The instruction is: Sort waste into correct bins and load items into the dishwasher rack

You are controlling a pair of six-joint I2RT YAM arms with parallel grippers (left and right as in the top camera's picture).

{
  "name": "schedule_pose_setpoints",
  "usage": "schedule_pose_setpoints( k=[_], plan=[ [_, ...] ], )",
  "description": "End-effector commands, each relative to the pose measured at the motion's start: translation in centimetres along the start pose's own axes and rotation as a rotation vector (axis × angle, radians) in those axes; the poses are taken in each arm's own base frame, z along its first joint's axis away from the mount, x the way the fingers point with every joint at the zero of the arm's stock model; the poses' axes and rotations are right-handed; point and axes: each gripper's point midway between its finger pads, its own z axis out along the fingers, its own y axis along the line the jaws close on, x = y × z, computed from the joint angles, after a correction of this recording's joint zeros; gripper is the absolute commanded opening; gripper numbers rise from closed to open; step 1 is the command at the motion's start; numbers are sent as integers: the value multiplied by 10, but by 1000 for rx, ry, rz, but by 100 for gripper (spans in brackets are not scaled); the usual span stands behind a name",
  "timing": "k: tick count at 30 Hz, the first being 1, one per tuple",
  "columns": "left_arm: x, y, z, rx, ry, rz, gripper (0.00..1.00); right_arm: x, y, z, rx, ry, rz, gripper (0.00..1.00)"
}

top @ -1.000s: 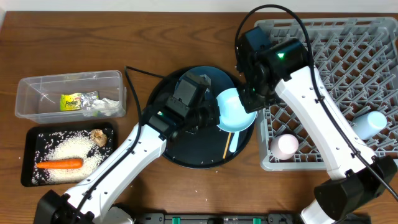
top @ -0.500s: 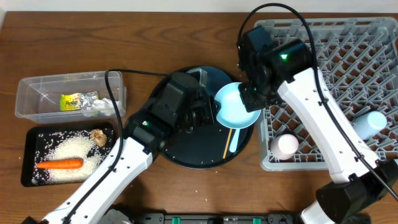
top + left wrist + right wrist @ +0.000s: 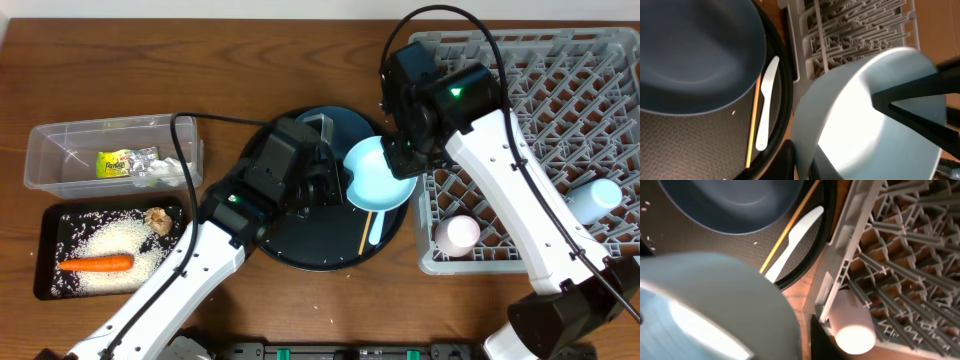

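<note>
Jaws, left: left gripper is closed on the near wall of the light-blue bowl. The left wrist view shows the wall pinched between its two fingers.
Jaws, right: right gripper sits at the bowl's opposite rim with one dark finger inside the bowl. The other finger is hidden behind the wall, so clamped or only straddling: cannot tell.
Bowl position: tilted and apparently lifted, over the right edge of the round black tray and just beside the left wall of the dishwasher rack. The pale-blue utensil and chopstick lie below it.
Handling (judgement): stiff, smooth and glossy, probably light. Likely to slide in a shallow pinch and may chip if dropped.
Hold point (judgement): the rim, one finger inside and one outside, set deep on the wall.
Risk (judgement): the bowl could twist between two opposing grips.
</note>
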Motion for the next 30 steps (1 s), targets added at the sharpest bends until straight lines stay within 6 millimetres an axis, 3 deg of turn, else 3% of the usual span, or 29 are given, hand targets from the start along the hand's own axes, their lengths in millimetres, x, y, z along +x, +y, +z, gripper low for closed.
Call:
schedule_pose_setpoints(
  k=[1,3,4,5,8,9,20,23,30],
  plan=[
    [0,-17,-8,62,10,36,9,-6,-2,-2,14,-19,19,43],
    [1,-17,-8,60,13,35,9,-6,-2,-2,14,-20,19,59],
    [1,-16,-8,59,15,35,9,-7,-2,-2,14,-20,19,59],
    [2,-16,-7,56,17,34,9,-7,-2,-2,14,-20,19,54],
    [2,-16,-7,56,18,33,9,-7,-2,-2,13,-22,19,11],
    [2,-15,-7,55,19,33,9,-7,-2,-2,13,-23,20,5],
    [9,1,-7,-19,38,16,9,-7,-2,-2,13,-23,18,22],
    [10,2,-7,-22,40,15,9,-7,-2,-2,13,-24,18,35],
    [16,13,-5,-62,57,19,8,-9,-2,-2,12,-29,10,37]
  ],
)
